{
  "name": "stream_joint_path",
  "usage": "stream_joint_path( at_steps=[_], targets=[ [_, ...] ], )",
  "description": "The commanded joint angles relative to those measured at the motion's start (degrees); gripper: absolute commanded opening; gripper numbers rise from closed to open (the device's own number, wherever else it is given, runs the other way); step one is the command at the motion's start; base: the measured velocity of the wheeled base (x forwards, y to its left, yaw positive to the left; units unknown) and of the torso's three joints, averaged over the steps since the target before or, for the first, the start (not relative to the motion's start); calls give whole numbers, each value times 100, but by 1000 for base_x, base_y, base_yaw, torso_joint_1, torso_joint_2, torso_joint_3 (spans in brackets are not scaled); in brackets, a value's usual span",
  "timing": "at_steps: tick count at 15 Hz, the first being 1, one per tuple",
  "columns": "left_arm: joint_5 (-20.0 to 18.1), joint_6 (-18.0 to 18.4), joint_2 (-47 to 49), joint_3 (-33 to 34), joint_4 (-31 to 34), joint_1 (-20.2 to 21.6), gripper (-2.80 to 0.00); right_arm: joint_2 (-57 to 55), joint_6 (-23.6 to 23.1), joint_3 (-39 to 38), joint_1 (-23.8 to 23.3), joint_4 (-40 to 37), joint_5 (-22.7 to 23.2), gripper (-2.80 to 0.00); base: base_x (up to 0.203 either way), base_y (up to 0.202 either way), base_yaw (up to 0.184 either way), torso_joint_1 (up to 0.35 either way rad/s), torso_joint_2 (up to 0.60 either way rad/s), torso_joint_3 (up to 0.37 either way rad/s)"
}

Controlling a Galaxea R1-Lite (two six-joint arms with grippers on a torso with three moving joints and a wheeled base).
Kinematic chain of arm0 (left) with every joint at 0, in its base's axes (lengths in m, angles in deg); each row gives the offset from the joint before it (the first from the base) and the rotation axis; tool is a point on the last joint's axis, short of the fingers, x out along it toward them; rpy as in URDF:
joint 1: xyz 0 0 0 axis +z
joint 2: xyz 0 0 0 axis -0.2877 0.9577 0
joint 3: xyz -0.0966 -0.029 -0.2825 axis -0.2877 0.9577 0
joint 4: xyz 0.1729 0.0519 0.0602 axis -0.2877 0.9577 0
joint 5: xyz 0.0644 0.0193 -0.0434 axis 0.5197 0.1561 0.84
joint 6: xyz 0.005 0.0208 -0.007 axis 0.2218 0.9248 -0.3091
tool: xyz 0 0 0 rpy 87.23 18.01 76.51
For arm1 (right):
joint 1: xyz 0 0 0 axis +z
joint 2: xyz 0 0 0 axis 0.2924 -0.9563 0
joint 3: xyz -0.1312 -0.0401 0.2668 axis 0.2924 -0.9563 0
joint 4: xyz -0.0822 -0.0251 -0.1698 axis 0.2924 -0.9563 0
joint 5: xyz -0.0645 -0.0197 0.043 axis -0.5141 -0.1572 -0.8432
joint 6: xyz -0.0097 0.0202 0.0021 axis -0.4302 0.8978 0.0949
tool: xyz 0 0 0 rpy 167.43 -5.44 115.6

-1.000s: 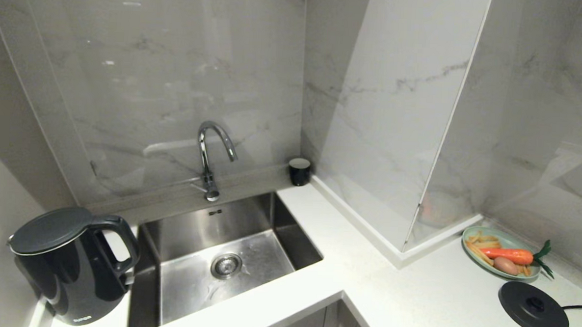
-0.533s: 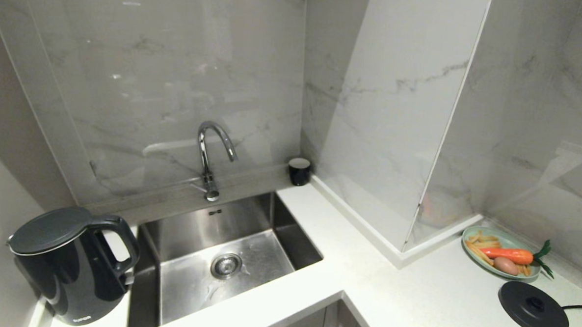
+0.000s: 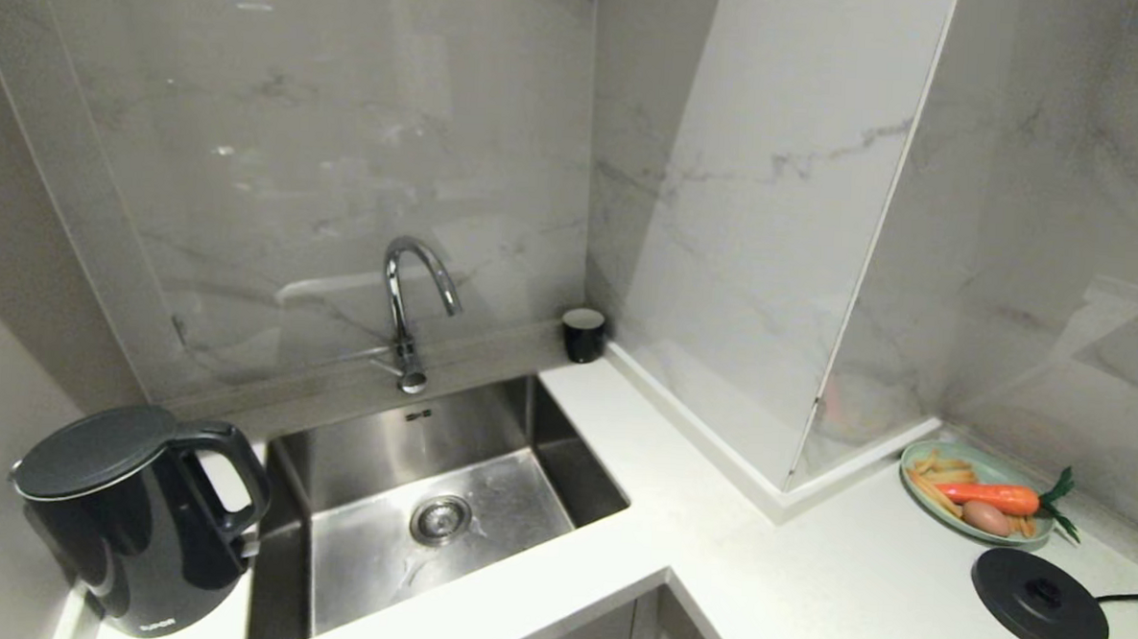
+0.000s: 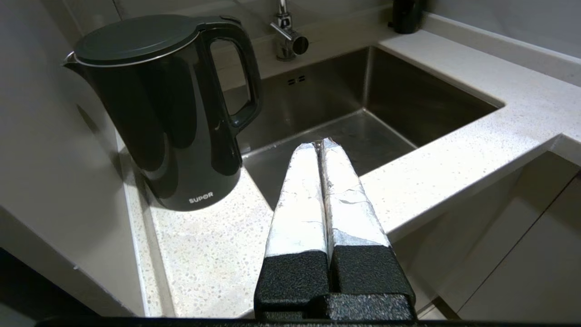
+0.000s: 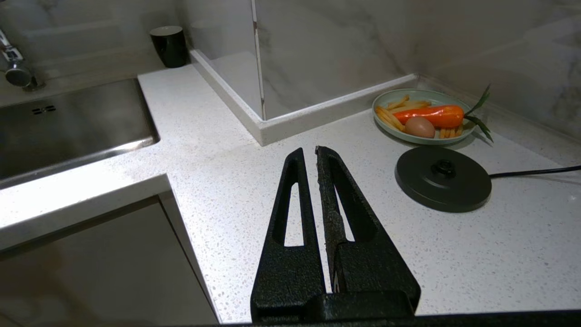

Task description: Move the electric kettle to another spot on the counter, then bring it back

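Nothing has shifted since a second ago: the electric kettle (image 3: 133, 517) stands upright on the counter (image 3: 807, 580), left of the sink (image 3: 446, 506). Left gripper (image 4: 320, 145) hovers near it, fingers pressed together and empty; right gripper (image 5: 308, 154) likewise closed, by the base disc (image 5: 442, 179).

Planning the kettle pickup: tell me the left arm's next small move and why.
Probably open the left hand and ease it toward the handle of the electric kettle. The hand is shut, holds nothing and sits back from the kettle, which stands upright on the counter left of the sink, handle facing the sink. The right hand is shut, far off near the base disc.
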State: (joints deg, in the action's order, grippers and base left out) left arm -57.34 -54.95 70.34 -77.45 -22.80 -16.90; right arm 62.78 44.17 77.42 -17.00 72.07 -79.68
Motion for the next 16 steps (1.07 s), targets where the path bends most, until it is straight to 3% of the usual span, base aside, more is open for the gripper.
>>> stream_joint_path(
  at_steps=[1,16],
  targets=[
    [5,-10,9,-3,6,1,-280,0,-2,0,0,-2,2,-280,-2,5,-68,1,3,6],
    [66,-98,9,6,-12,9,-280,0,-2,0,0,-2,2,-280,2,8,-172,3,1,1]
  ],
)
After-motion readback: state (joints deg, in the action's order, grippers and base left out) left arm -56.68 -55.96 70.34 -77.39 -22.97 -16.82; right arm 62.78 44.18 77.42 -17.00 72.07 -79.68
